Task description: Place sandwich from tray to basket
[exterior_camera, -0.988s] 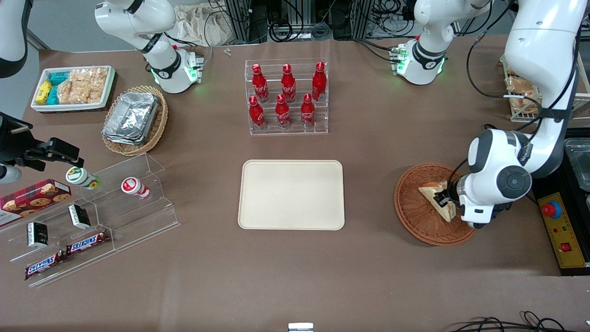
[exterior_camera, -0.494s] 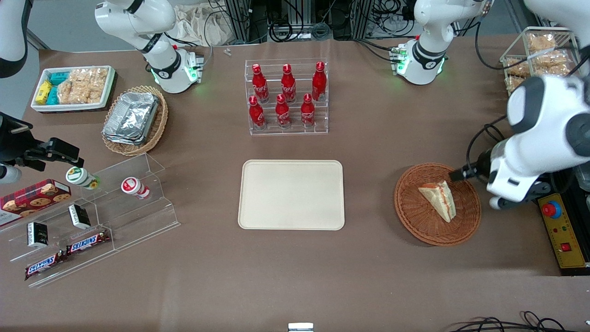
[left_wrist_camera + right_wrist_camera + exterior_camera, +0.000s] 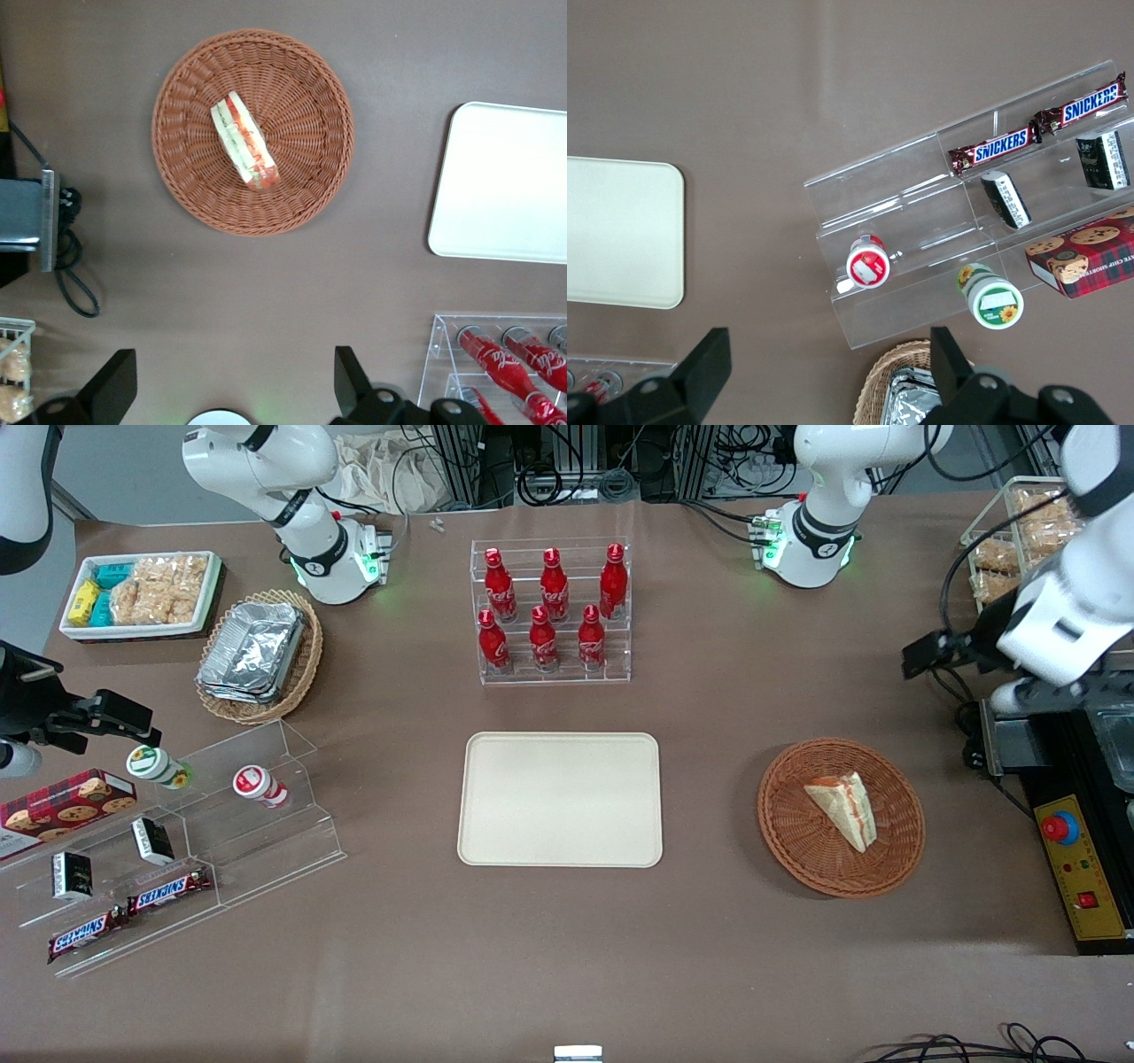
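The sandwich (image 3: pixel 842 811) lies in the basket (image 3: pixel 791 841) as the empty claw (image 3: pixel 235 354) hangs above the table (image 3: pixel 709 957), farther from the front camera, a low sweep the likeliest way to upset the basket, its parted jaws plain in the left wrist view but not the front one.

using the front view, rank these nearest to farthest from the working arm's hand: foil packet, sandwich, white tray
The hand is open above the table, toward the working arm's end.
1. Sandwich, in the round brown basket
2. White tray, mid-table
3. Foil packet, toward the parked arm's end
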You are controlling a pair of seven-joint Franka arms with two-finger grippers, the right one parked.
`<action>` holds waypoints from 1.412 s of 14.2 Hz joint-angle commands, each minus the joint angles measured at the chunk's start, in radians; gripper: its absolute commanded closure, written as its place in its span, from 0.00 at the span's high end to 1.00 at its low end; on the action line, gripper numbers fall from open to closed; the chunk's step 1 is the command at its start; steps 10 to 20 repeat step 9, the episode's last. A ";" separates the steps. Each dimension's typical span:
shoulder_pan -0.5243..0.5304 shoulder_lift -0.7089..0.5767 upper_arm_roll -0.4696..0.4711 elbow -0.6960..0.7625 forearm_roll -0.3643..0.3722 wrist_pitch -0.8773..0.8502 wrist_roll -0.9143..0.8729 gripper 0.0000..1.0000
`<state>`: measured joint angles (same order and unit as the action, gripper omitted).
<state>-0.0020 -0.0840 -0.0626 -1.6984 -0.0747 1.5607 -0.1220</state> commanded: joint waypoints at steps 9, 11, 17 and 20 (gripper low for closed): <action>-0.092 0.096 0.018 0.105 0.119 0.019 0.038 1.00; -0.092 0.096 0.018 0.105 0.119 0.019 0.038 1.00; -0.092 0.096 0.018 0.105 0.119 0.019 0.038 1.00; -0.092 0.096 0.018 0.105 0.119 0.019 0.038 1.00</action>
